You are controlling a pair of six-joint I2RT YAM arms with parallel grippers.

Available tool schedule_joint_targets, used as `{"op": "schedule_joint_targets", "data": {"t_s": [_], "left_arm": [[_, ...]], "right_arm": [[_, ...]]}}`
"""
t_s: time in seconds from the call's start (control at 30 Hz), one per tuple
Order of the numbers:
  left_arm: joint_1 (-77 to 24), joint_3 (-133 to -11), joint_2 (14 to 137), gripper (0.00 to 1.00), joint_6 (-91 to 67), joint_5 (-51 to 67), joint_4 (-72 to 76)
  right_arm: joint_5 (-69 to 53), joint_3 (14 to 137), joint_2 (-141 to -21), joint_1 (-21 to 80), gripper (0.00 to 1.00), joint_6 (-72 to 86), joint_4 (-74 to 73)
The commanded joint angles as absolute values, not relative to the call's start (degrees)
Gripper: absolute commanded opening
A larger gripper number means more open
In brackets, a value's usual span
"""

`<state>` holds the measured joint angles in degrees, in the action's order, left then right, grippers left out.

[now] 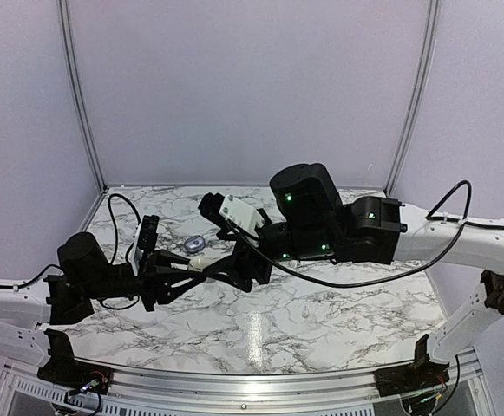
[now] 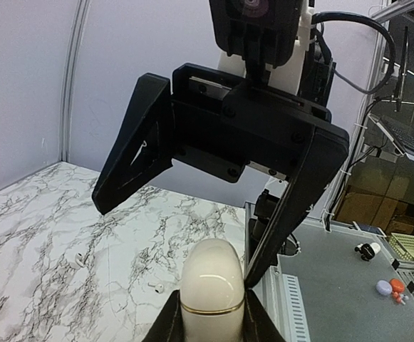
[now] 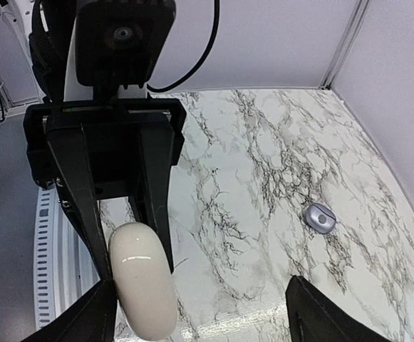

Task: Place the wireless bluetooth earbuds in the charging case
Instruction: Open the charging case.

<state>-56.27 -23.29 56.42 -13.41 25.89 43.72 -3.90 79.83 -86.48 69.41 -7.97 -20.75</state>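
Charging case (image 2: 212, 274) pinched in the left gripper (image 2: 212, 298), held above the marble table (image 1: 321, 321).
Cream-white, glossy, pebble-shaped, shut, with 1 thin gold seam around it; lower end hidden between the clamping fingers, inside unseen. Right gripper (image 2: 174, 241) spread wide around the case, 1 fingertip against its side by the seam. 2 wireless bluetooth earbuds (image 2: 155, 288) on the table below the case, too small for detail, the farther earbud (image 2: 78, 258) well apart from it. Small grey-lavender oval (image 3: 321, 217) beyond the case, make unclear.
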Motion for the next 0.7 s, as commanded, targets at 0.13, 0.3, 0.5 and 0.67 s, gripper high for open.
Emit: {"op": "schedule_joint_targets", "data": {"t_s": [0.13,0.3,0.5,0.67], "left_arm": [[-57.4,-22.6,54.9,0.0,-10.4,28.5,44.4],[-57.4,-22.6,54.7,0.0,-9.9,28.6,44.4],[-57.4,-23.1,55.3,0.0,-9.8,28.7,44.4],[-57.4,-23.3,54.8,0.0,-10.1,27.8,44.3]], "right_arm": [[-7.2,82.6,-85.0,64.6,0.79,-4.8,-20.3],[-8.3,83.0,-84.2,62.7,0.77,-3.9,-20.3],[-10.6,83.5,-82.4,60.2,0.75,-1.5,-20.7],[-19.3,79.0,-79.2,59.7,0.73,-1.6,-18.2]]}}
